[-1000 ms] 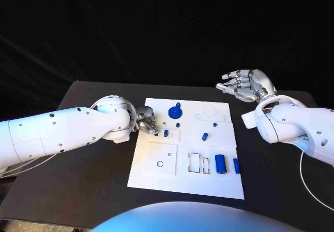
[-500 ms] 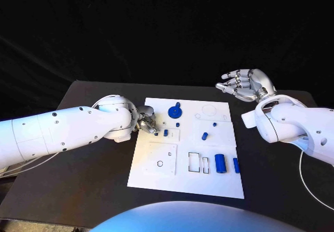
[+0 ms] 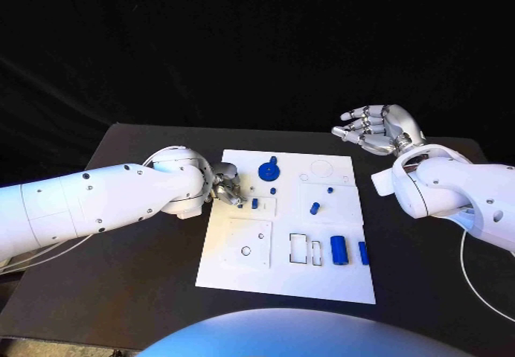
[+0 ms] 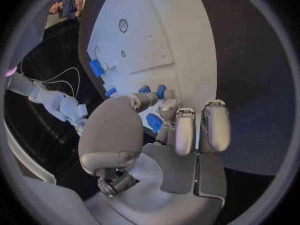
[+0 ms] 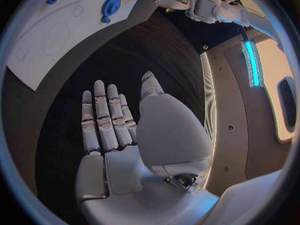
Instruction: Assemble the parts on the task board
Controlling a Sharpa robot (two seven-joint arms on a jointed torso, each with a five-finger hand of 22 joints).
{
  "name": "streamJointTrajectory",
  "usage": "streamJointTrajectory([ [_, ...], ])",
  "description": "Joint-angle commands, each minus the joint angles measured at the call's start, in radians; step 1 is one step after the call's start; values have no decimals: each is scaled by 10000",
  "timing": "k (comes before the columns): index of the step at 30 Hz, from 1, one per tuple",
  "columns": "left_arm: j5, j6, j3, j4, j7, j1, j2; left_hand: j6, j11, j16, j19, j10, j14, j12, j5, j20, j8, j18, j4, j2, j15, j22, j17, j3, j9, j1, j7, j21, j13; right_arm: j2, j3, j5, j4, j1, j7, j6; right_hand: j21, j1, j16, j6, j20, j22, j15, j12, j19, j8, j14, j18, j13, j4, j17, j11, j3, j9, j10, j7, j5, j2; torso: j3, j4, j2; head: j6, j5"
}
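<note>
The white task board (image 3: 242, 264) lies mid-table. On it are a blue round disc (image 3: 269, 172), several small blue pieces such as one near the left edge (image 3: 254, 202) and one mid-board (image 3: 315, 209), plus a blue cylinder (image 3: 339, 250) and a blue bar (image 3: 364, 253). My left hand (image 3: 225, 187) hovers at the board's left edge, fingers curled in. In the left wrist view this left hand (image 4: 169, 130) holds nothing between thumb and fingers. My right hand (image 3: 376, 128) is raised beyond the board's back right corner, fingers apart and holding nothing; the right wrist view shows that right hand (image 5: 119, 130) flat.
The board has empty rectangular slots (image 3: 307, 250) near its front and a faint round outline (image 3: 321, 169) at the back right. Black table (image 3: 140, 253) surrounds the board on all sides, with wide bare areas at left and right.
</note>
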State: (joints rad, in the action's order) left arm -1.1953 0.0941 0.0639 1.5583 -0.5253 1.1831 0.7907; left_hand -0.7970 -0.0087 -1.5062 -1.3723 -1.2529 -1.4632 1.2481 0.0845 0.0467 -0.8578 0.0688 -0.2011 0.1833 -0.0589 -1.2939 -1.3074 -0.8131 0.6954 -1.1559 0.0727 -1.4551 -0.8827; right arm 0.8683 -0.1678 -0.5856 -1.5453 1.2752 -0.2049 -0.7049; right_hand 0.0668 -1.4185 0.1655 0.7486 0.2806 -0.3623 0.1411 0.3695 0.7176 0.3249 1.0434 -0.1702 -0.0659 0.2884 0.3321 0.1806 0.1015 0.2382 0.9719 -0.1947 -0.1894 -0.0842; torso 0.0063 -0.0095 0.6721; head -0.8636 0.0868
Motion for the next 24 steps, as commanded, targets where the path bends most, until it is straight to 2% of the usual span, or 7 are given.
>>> streamJointTrajectory([
  [1, 172, 371, 46, 15, 14, -77, -38, -11, 4, -48, -84, -91, -753, 58, 50, 8, -39, -59, 1710, -35, -62, -23, -1428, -1762, -10, 42, -53, -54, -37, 2, 2, -37, -6, -4, -104, 129, -41, 99, -64, 50, 17, 15, 77, -42, -79, 67, 25, -140, 17, 10, -13, 59, -67, -16, 29, -579, 6, 0, 0, -3, -7, -8, -1],
  [6, 231, 309, 46, -27, 15, -80, -12, 16, 6, -46, -41, -59, -753, -10, 15, 9, 12, -48, 1613, 27, -59, 30, -1425, -1688, -40, 273, -63, -27, 68, 5, 2, -32, -7, -4, -108, 127, -41, 99, -64, 50, 17, 15, 77, -42, -79, 67, 25, -140, 17, 10, -13, 59, -67, -16, 29, -579, 6, 0, 1, 0, -9, -10, -6],
  [12, 268, 175, 45, -102, 20, -81, 22, -101, -77, -40, 3, -29, -752, -50, -141, -19, 165, -36, 1010, 264, -123, 87, -1421, -962, -188, 1056, -189, 30, 126, 14, 2, -22, -10, -4, -113, 118, -24, 143, -96, 53, 24, 75, 79, -47, -107, 73, 35, -144, 18, 6, -47, 61, -63, -44, 25, -580, 7, 2, -6, -2, -2, 5, -19],
  [18, 328, 84, 34, -152, 31, -81, 28, -293, -43, -39, 7, -5, -751, -35, -203, -24, 278, -35, 150, 474, -100, 110, -1421, -73, -321, 1837, -149, 58, 110, 17, 2, -18, -13, -4, -117, 108, -24, 146, -98, 53, 24, 77, 80, -48, -108, 73, 35, -144, 18, 7, -48, 61, -62, -45, 25, -580, 7, 1, -7, -2, -1, 14, -20],
  [20, 415, 54, 22, -172, 40, -81, 32, -329, -32, -40, -14, 4, -752, -25, -213, -15, 313, -40, -189, 507, -88, 88, -1424, 460, -357, 2044, -138, 54, 101, 18, 2, -16, -13, -4, -113, 107, -24, 159, -101, 50, 25, 82, 81, -50, -111, 72, 33, -144, 19, 12, -51, 62, -59, -48, 21, -582, 8, 0, -7, -3, 0, 15, -35],
  [21, 458, 43, 17, -181, 44, -81, 33, -346, -1, -37, -34, 22, -749, -19, -205, -10, 337, -42, -503, 446, -86, 65, -1418, 1001, -381, 2137, -139, 48, 100, 18, 2, -14, -14, -4, -112, 106, -23, 190, -110, 46, 26, 92, 84, -53, -117, 70, 29, -143, 20, 21, -59, 65, -52, -54, 15, -584, 8, 0, -6, -3, 0, 15, -36],
  [24, 569, -6, 0, -202, 57, -83, 43, -348, -12, -35, -43, 43, -748, -9, -201, -2, 382, -45, -869, 400, -79, 57, -1418, 1801, -420, 2083, -125, 53, 90, 20, 2, -9, -18, -4, -110, 99, -19, 311, -134, 37, 31, 126, 89, -60, -132, 67, 25, -142, 20, 40, -80, 71, -42, -73, 2, -591, 7, 40, -6, -7, 0, 23, -38],
])
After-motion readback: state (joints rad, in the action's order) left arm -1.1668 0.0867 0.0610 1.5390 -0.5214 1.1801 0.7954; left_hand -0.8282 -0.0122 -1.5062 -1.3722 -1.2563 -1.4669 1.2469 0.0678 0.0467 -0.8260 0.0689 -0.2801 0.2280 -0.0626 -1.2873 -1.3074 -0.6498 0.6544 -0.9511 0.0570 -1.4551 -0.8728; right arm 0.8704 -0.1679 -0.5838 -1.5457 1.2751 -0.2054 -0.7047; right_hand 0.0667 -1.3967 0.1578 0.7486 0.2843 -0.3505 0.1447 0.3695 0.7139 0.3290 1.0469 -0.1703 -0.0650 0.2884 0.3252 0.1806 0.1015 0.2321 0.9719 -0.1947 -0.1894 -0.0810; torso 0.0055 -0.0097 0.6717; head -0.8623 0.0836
